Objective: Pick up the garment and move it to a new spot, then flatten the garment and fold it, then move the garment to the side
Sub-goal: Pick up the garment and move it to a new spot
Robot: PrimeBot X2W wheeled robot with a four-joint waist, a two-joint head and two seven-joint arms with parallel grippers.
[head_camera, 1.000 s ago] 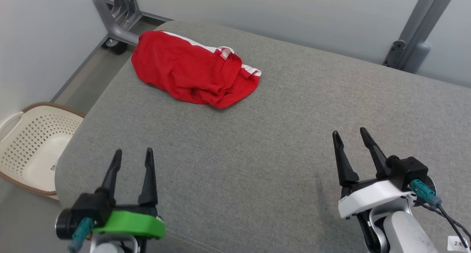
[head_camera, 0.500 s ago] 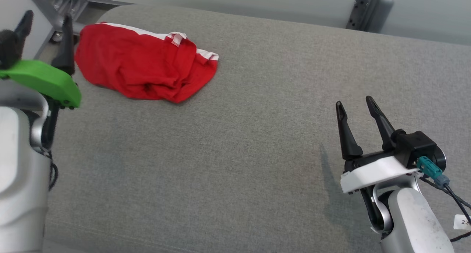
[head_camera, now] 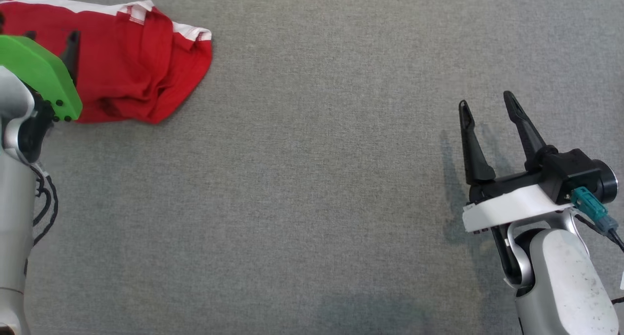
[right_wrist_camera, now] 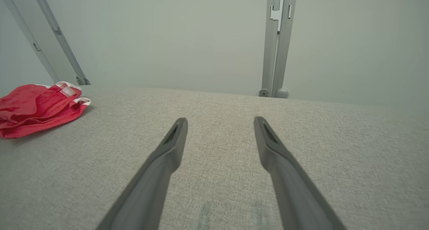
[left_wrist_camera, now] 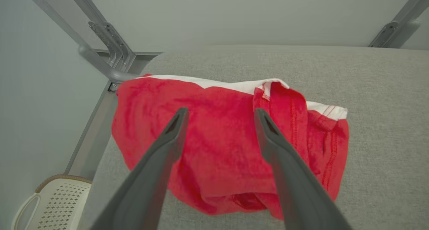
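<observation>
Red garment (head_camera: pixel 131 57) lies crumpled near far-left corner of grey upholstered surface (head_camera: pixel 312 188), white trim along far edge. Left gripper (left_wrist_camera: pixel 219 114) poised over it, fingers spread wide, nothing held (contact with cloth unclear). Right gripper (head_camera: pixel 485 101) likewise spread, empty, well apart over bare fabric. Judgement: task at very start; pick-up, relocation, flattening, folding, set-aside all pending.

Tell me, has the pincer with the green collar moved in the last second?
Yes. The left pincer has gone forward: it was well short of the red garment on the grey cushion, and now its open fingers hang over it.
</observation>
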